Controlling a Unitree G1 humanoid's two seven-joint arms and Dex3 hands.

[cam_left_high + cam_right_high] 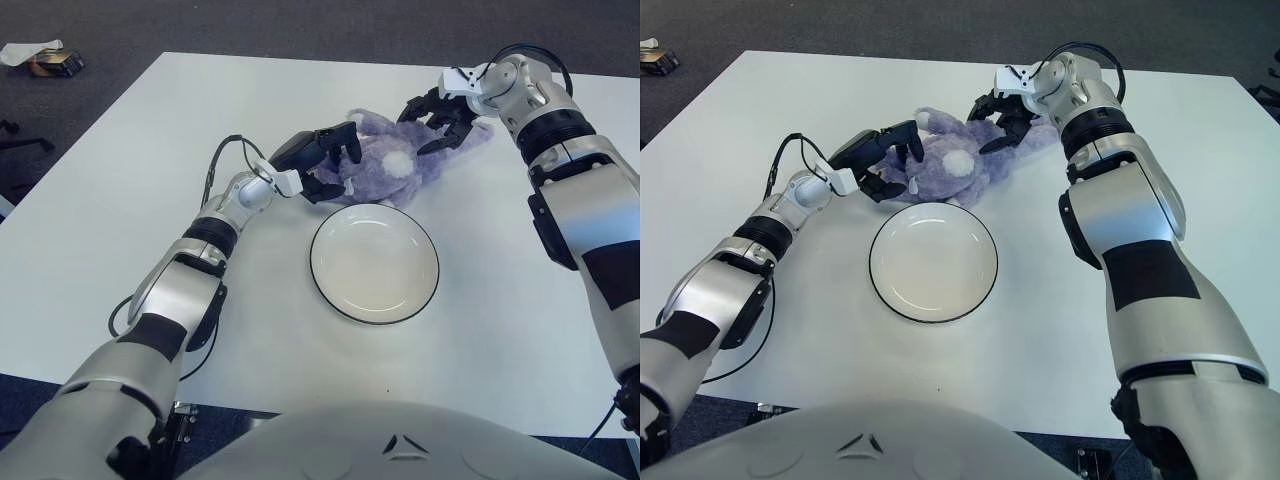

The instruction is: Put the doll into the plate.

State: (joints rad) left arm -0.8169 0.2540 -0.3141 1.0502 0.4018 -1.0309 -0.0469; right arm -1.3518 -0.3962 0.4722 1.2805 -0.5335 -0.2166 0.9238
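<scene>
White table [120, 200] under everything. White plate with dark rim [374, 263] sits at the middle, nothing in it. Purple plush doll [395, 165] lies on the table just behind the plate, outside the rim, white patch showing. My left hand [322, 160] has fingers curled around the doll's left end, gripping it. My right hand [443, 108] is over the doll's right end, fingers open, not gripping the plush.

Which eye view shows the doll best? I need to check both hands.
The right eye view: the doll shows between the left hand and right hand. The left eye view shows nearly the same, beyond the plate.
</scene>
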